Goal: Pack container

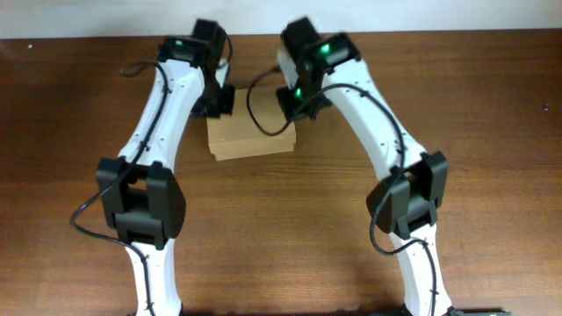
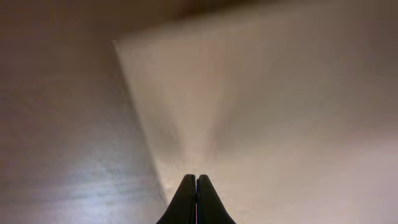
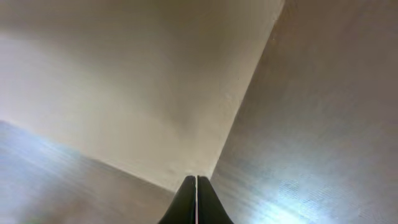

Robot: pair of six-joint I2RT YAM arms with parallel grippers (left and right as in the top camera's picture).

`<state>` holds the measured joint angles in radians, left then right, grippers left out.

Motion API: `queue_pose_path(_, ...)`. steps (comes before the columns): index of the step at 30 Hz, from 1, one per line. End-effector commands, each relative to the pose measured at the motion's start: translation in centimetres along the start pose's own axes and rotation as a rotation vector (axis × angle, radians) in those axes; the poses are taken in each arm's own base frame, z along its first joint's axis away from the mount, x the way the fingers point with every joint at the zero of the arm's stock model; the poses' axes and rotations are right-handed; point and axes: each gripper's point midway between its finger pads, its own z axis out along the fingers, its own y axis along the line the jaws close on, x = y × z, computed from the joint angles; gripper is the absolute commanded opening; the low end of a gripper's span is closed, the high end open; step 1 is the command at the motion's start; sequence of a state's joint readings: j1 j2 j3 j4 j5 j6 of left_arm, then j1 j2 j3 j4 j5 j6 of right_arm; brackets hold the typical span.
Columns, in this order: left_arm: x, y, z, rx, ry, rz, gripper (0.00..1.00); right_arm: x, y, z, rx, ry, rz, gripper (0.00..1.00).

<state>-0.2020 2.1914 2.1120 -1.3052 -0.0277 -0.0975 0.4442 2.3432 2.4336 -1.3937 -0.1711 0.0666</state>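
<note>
On the table (image 1: 492, 132), tan cardboard container (image 1: 255, 142)

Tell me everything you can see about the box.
The box is plain tan cardboard, rectangular, and its top looks closed. It lies flat on the wooden table, toward the far middle. The shut left claw and shut right claw sit by its far corners. Whether they touch it can't be told.

Looks like a robotics lab bench: plain brown wood-grain counter (image 1: 492, 105), white left arm (image 1: 162, 105) and right arm (image 1: 373, 118) with loose cabling (pale wall strip (image 1: 88, 17) behind).
</note>
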Motion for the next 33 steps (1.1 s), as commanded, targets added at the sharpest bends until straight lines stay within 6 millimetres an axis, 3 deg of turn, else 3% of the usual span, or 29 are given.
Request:
queue_pose_path(1,-4.5,2.9,-9.9,-0.042,-0.293,-0.056,0.03,-4.2,-2.4,-9.9,0.118,-0.274,-0.004,0.04)
queue_pose_path(5,-6.5,7.4,-18.1,-0.148,-0.51,-0.139,0.08,-4.7,-6.3,-17.1,0.261,-0.429,0.059,0.04)
queue_pose_path(8,-6.3,10.3,-21.7,-0.182,-0.59,-0.185,0.09,-4.1,-9.2,-19.4,0.296,-0.466,0.123,0.04)
queue_pose_path(10,-5.9,12.0,-22.9,-0.2,-0.607,-0.219,0.09,-3.4,-11.4,-19.8,0.317,-0.454,0.166,0.04)
queue_pose_path(16,-4.2,16.0,-22.7,-0.246,-0.564,-0.287,0.1,-1.5,-15.4,-21.1,0.34,-0.442,0.287,0.04)
queue_pose_path(18,-3.8,17.1,-22.7,-0.26,-0.559,-0.309,0.19,-1.3,-15.6,-21.9,0.32,-0.459,0.295,0.04)
queue_pose_path(21,-3.4,18.5,-22.8,-0.274,-0.555,-0.336,0.45,-1.0,-15.2,-23.3,0.299,-0.491,0.294,0.04)
queue_pose_path(22,-3.3,18.8,-22.8,-0.277,-0.551,-0.342,0.65,-1.0,-15.0,-23.9,0.3,-0.505,0.291,0.04)
queue_pose_path(23,-3.1,19.1,-22.8,-0.28,-0.548,-0.348,0.73,-1.0,-14.9,-24.3,0.3,-0.517,0.289,0.07)
queue_pose_path(24,-3.1,19.2,-22.8,-0.281,-0.548,-0.351,0.95,-1.0,-14.8,-24.7,0.301,-0.529,0.288,0.13)
queue_pose_path(25,-3.1,19.3,-22.8,-0.282,-0.547,-0.351,1.0,-0.9,-14.7,-25.1,0.301,-0.538,0.286,0.21)
queue_pose_path(27,-3.0,19.3,-22.8,-0.282,-0.547,-0.352,1.0,-0.8,-14.5,-25.7,0.302,-0.552,0.284,0.39)
queue_pose_path(28,-3.0,19.4,-22.8,-0.283,-0.546,-0.353,1.0,-0.8,-14.3,-26.0,0.302,-0.558,0.283,0.4)
queue_pose_path(30,-3.0,19.4,-22.8,-0.283,-0.546,-0.353,1.0,-0.6,-14.0,-26.7,0.298,-0.574,0.278,0.26)
queue_pose_path(33,-2.9,19.3,-22.7,-0.282,-0.541,-0.352,1.0,-0.4,-13.4,-28.9,0.3,-0.633,0.276,0.18)
